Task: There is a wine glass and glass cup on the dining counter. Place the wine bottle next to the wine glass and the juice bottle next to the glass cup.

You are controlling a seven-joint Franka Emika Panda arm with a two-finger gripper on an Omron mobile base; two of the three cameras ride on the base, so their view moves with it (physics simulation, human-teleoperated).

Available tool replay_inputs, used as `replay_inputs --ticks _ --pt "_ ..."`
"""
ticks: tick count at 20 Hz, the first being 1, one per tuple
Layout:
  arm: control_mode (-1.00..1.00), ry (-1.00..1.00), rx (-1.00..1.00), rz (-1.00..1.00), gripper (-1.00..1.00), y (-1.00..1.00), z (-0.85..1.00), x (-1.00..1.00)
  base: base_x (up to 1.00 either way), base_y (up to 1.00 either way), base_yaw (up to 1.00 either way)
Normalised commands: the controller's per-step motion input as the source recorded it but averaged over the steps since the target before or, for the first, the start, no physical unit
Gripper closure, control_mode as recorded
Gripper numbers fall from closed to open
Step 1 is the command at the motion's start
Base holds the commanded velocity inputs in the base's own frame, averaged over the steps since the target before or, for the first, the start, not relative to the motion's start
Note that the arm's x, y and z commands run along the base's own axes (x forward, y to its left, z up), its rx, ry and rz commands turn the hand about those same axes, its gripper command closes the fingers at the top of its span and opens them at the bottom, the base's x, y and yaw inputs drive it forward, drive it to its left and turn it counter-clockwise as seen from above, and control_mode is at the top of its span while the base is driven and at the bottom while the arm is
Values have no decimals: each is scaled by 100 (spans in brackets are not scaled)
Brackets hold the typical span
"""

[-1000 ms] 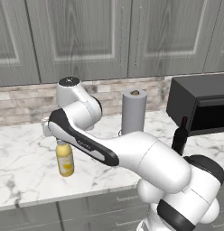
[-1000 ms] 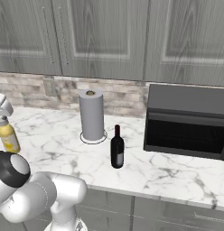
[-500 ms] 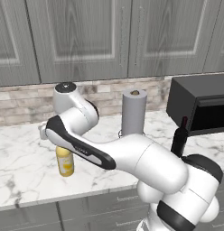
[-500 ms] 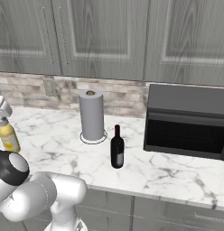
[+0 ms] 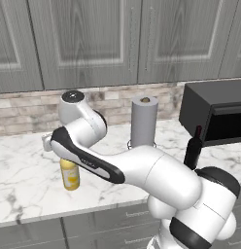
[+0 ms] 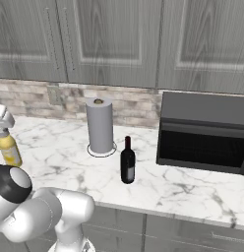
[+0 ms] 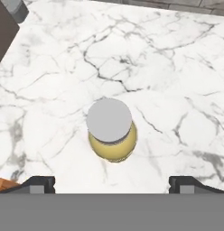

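Note:
The juice bottle [image 7: 113,146], yellow with a light grey cap, stands upright on the marble worktop [image 7: 168,67], straight below my hand. My gripper [image 7: 112,182] is open, its fingertips [image 7: 39,182] spread wide to either side of the bottle and above it, touching nothing. The left base view has the juice bottle [image 5: 70,175] partly behind my forearm, with the gripper [image 5: 50,145] just over its cap. The wine bottle [image 6: 127,161], dark and slim, stands to the right near the microwave. The juice bottle [image 6: 10,150] sits at the far left under the gripper [image 6: 2,123]. The dining counter, wine glass and glass cup are out of view.
A grey paper-towel roll [image 6: 100,125] stands behind the wine bottle [image 5: 193,148]. A black microwave [image 6: 205,130] takes up the right end of the worktop. A brick-tile backsplash and grey cabinets rise behind it.
My hand has sunk a little toward the juice bottle's cap. The bottles have not moved.

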Motion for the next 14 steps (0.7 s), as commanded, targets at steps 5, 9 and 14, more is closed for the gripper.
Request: replay_inputs --ticks 5,9,14 --pt "-100 0 10 2 -100 0 -9 5 0 0 0" --pt "-100 0 2 3 -100 0 -11 8 0 0 0" --pt "-100 0 0 4 -100 0 -12 14 0 0 0"
